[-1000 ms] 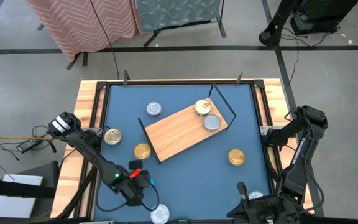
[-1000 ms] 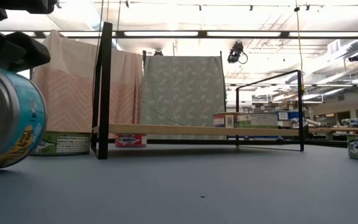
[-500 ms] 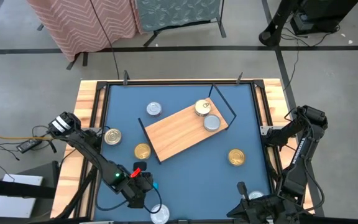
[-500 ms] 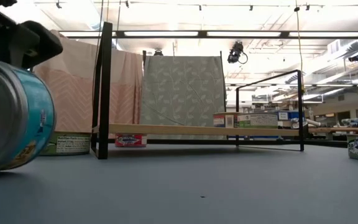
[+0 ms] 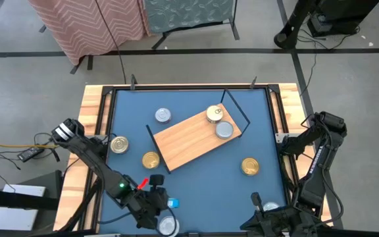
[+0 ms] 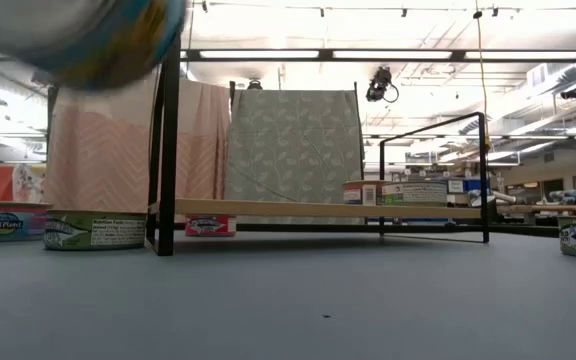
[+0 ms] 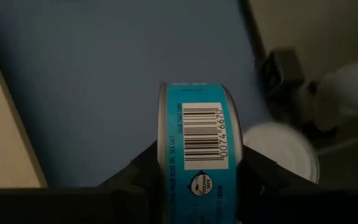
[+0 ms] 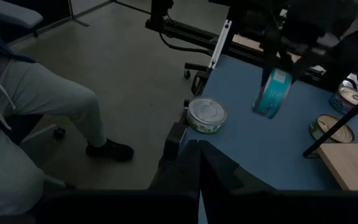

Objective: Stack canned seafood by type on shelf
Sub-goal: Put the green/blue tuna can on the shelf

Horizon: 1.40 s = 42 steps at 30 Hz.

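Two tins [image 5: 216,121] sit on the shelf [image 5: 189,141] — six more lie loose on the table, so approx. early stage — left gripper [image 5: 158,203] clamps a blue-label tin [image 7: 196,149] on edge above the near-left table; right gripper [image 8: 199,163] pinched shut, empty.

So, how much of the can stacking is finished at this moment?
Done: two cans sit on the shelf, a gold-lidded one and a silver-lidded one, side by side, not stacked. In hand: the left gripper holds a blue-labelled can on edge, lifted above the table near its front edge. Left: six cans on the table, among them a silver one and a gold one. The right gripper waits shut at the front right.
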Each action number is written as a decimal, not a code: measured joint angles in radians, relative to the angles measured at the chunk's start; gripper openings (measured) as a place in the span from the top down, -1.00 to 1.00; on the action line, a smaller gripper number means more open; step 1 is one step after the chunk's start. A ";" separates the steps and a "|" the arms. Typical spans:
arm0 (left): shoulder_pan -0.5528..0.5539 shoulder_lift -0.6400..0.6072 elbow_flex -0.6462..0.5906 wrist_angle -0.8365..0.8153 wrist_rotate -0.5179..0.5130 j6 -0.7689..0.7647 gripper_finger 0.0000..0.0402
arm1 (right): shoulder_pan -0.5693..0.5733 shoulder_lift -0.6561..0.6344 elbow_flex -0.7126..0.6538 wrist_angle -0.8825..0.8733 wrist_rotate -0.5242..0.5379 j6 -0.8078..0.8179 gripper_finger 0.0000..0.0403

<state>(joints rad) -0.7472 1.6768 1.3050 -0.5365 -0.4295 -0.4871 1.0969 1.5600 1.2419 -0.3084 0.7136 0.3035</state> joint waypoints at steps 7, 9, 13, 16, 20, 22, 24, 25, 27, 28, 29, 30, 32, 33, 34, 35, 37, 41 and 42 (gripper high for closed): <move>0.033 0.000 0.139 -0.023 -0.078 0.210 0.27 | 0.000 0.000 0.000 0.000 0.000 0.000 0.94; 0.051 0.000 0.181 -0.056 -0.083 0.257 0.26 | 0.000 0.000 0.000 0.000 0.000 0.000 0.94; 0.086 0.000 0.264 -0.179 -0.123 0.327 0.26 | 0.000 0.000 0.000 0.000 0.000 0.006 0.94; 0.120 0.000 0.308 -0.278 -0.180 0.356 0.26 | 0.000 0.000 0.000 0.000 0.000 0.007 0.94; 0.188 0.000 0.325 -0.301 -0.204 0.418 0.25 | 0.000 0.000 0.000 -0.001 0.000 -0.008 0.94; 0.223 0.000 0.325 -0.297 -0.204 0.455 0.25 | 0.000 0.000 0.000 -0.003 0.000 -0.011 0.94; 0.260 0.000 0.325 -0.293 -0.206 0.483 0.25 | 0.000 0.000 0.000 -0.007 0.000 -0.011 0.94; 0.277 0.000 0.325 -0.293 -0.212 0.492 0.25 | 0.000 0.000 0.000 -0.008 0.000 -0.011 0.94; 0.306 0.000 0.324 -0.299 -0.236 0.515 0.25 | 0.000 0.000 0.000 -0.008 0.000 -0.008 0.94; 0.319 0.000 0.324 -0.302 -0.253 0.530 0.25 | 0.000 0.000 0.000 -0.009 0.000 -0.008 0.94; 0.332 0.000 0.324 -0.302 -0.266 0.543 0.25 | 0.000 0.000 0.000 -0.009 0.000 -0.008 0.94; 0.344 0.000 0.324 -0.298 -0.272 0.559 0.26 | 0.000 0.000 0.000 -0.009 0.000 -0.008 0.94; 0.371 0.006 0.324 -0.291 -0.273 0.567 0.27 | 0.000 0.000 0.000 -0.009 0.000 -0.008 0.94; 0.384 0.012 0.324 -0.286 -0.273 0.569 0.28 | 0.000 0.000 0.000 -0.009 0.000 -0.009 0.94; 0.392 0.020 0.324 -0.285 -0.271 0.574 0.28 | 0.000 0.000 0.000 -0.009 0.000 -0.010 0.94; 0.402 0.036 0.324 -0.285 -0.267 0.586 0.28 | 0.000 0.000 0.000 -0.010 0.000 -0.010 0.94; 0.413 0.072 0.324 -0.279 -0.260 0.616 0.28 | 0.000 0.000 0.000 -0.015 0.000 -0.009 0.94; 0.422 0.165 0.324 -0.277 -0.256 0.673 0.28 | 0.000 0.000 0.000 -0.032 0.001 0.004 0.94; 0.425 0.186 0.324 -0.276 -0.254 0.691 0.28 | 0.000 0.000 0.000 -0.037 0.000 0.008 0.94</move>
<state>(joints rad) -0.3223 1.8632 1.6295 -0.8126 -0.6839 0.2037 1.0966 1.5600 1.2415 -0.3451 0.7139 0.3119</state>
